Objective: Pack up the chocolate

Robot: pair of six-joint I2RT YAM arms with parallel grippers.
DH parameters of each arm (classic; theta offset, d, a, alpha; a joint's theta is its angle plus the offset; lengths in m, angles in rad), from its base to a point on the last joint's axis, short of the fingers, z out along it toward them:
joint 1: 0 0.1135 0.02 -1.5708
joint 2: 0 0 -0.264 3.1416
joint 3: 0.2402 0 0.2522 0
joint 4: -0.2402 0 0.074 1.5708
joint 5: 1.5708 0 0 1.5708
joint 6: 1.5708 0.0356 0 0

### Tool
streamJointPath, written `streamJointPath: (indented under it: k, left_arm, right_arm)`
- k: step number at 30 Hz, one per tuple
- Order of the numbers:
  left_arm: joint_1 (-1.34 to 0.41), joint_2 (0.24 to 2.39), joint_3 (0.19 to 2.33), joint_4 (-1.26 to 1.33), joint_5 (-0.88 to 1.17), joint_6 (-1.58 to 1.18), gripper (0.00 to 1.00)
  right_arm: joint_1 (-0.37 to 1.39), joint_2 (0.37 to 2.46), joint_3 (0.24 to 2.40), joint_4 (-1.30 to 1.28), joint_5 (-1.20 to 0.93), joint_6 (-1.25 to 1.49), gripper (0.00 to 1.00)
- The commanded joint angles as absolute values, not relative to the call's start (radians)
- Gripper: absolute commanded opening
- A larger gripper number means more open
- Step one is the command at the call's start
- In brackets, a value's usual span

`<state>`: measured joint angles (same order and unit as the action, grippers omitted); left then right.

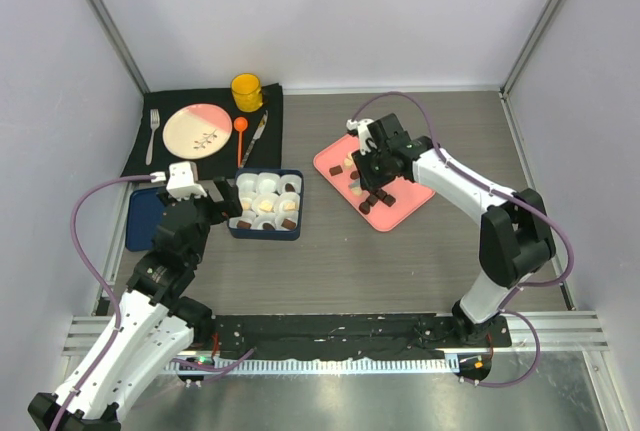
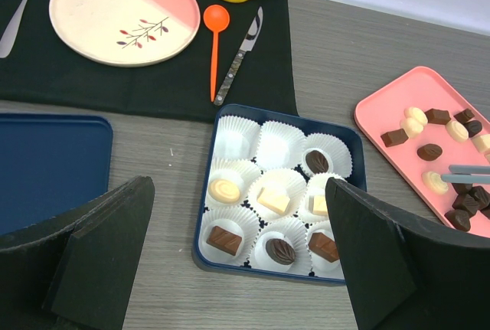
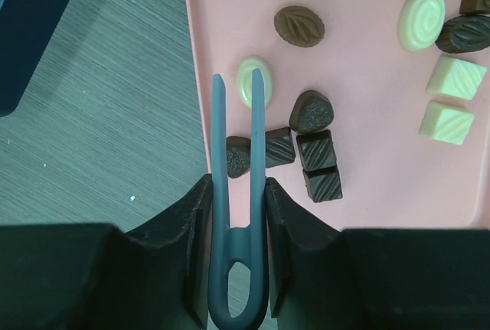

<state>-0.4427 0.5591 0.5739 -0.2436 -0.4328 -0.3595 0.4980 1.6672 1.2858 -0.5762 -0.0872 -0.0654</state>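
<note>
Chocolate pieces, dark and cream, lie loose on the pink tray, seen closer in the right wrist view. My right gripper is shut on grey-blue tweezers. Their tips stand apart at a cream oval chocolate near the tray's left edge; I cannot tell whether they touch it. The dark blue box holds white paper cups, several with a chocolate inside; the two cups at the back left are bare. My left gripper hangs open by the left edge of the box, holding nothing.
A black placemat at the back left carries a pink-and-cream plate, a fork, a yellow mug, an orange spoon and a knife. A dark blue lid lies left of the box.
</note>
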Motion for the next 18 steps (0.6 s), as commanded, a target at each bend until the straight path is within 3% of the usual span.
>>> streamJointPath:
  k: [1,18]
  left_arm:
    - [-0.437,0.558,0.614,-0.210,-0.425,-0.353,1.00]
    - [-0.437,0.560,0.615,-0.209,-0.428,-0.351,1.00]
  right_arm:
    - [0.517,1.684,1.331,-0.538,-0.052,-0.054,0.33]
    - [0.529,1.716,1.312,-0.534,0.021,-0.057,0.37]
